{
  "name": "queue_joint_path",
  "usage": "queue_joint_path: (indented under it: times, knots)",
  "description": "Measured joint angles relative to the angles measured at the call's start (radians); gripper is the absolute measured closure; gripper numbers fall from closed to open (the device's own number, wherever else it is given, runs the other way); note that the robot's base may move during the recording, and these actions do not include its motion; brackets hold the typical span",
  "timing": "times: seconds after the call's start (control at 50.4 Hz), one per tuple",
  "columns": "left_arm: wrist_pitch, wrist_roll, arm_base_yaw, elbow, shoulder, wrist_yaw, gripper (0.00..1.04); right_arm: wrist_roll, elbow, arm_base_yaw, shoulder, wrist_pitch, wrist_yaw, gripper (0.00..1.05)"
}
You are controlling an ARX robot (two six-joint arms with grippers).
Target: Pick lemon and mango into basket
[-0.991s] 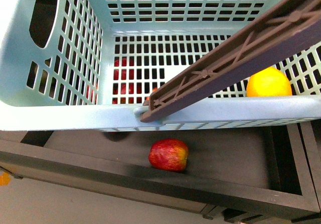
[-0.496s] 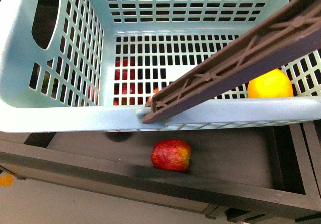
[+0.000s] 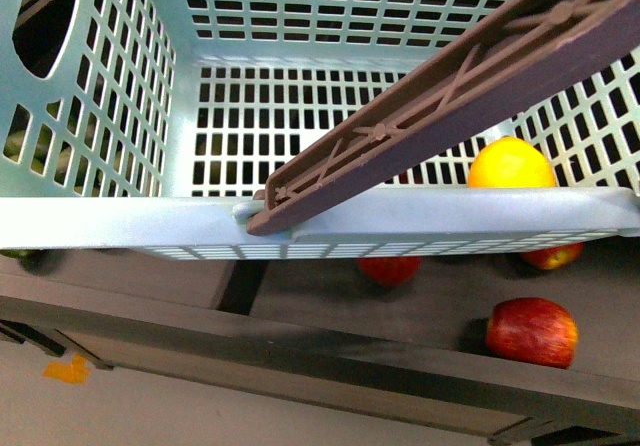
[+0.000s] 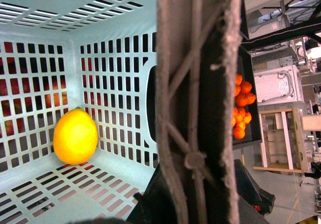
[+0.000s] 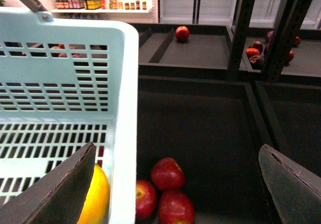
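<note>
The lemon (image 3: 510, 163) lay on the slotted floor of the basket (image 3: 120, 221), just inside the near wall and towards the right corner. The brown-grey handle (image 3: 440, 96) crossed slantwise above it and filled much of the left wrist view. Outside the basket, red apples (image 3: 532, 331) rested in the compartments of the dark tabletop (image 3: 400, 316), and three were bunched just beside the basket's corner. The right tool (image 5: 176, 148) hung above that compartment with its fingers (image 5: 65, 189) spread wide, gripping nothing. The left tool's dark fingers showed on either side of the basket's handle. Oranges (image 4: 242, 106) were heaped in a bin further off.
</note>
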Motion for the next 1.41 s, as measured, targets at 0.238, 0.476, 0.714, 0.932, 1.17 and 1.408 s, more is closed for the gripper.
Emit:
queue_joint_path:
  times: [0.238,0.476,0.714,0.932,1.17,1.408]
  knots:
    - [0.0,0.002,0.0,0.0,0.0,0.016,1.0,0.0,-0.001,0.0,0.0,0.0,-0.002,0.09]
    - [-0.001,0.0,-0.003,0.0,0.0,0.018,1.0,0.0,-0.002,0.0,0.0,0.0,-0.002,0.09]
    - [-0.001,0.003,0.0,0.0,0.0,0.01,1.0,0.0,-0.003,0.0,0.0,0.0,-0.002,0.09]
    - [-0.001,0.001,0.0,0.0,0.0,0.015,1.0,0.0,-0.003,0.0,0.0,0.0,-0.002,0.09]
    - [-0.001,0.001,0.0,0.001,0.0,0.013,1.0,0.0,-0.004,0.0,-0.001,0.0,-0.002,0.09]
    - [-0.001,0.002,0.0,0.001,0.0,0.014,1.0,0.0,-0.004,0.0,0.0,0.0,-0.002,0.09]
